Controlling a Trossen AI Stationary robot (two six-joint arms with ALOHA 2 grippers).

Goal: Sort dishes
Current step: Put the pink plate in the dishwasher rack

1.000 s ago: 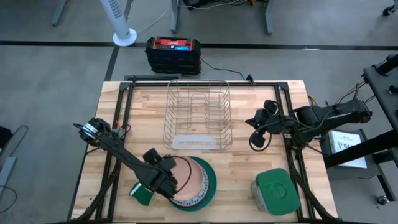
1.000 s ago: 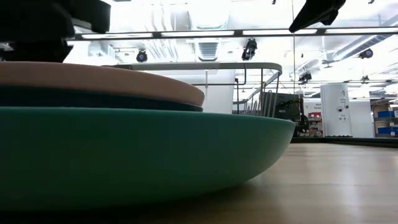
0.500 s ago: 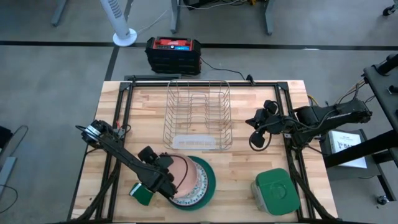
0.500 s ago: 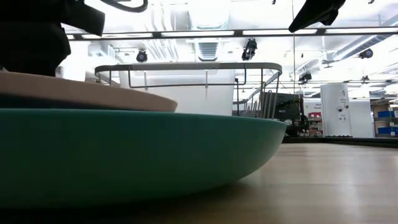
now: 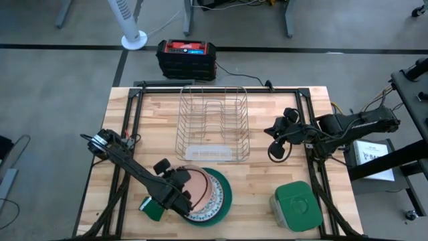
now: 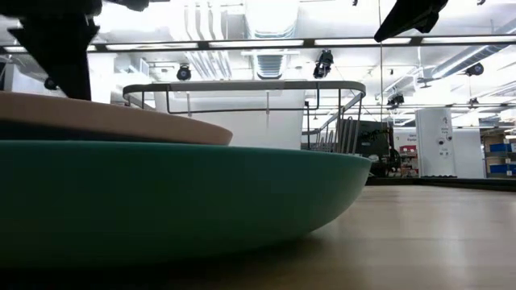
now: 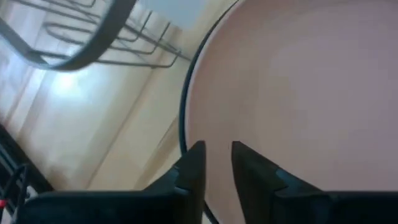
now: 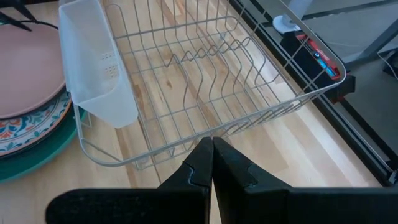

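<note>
pink plate shifted left, four plates stacked

Matt salmon-pink plate, bare metal wire rack, smooth pale wooden table.

No lettering, brand, number or sign can be read in any view. A white sheet beside the counter's right edge carries dark print too small to make out, and the black and red box on the floor beyond the far edge bears a blue patch with nothing legible on it
</note>
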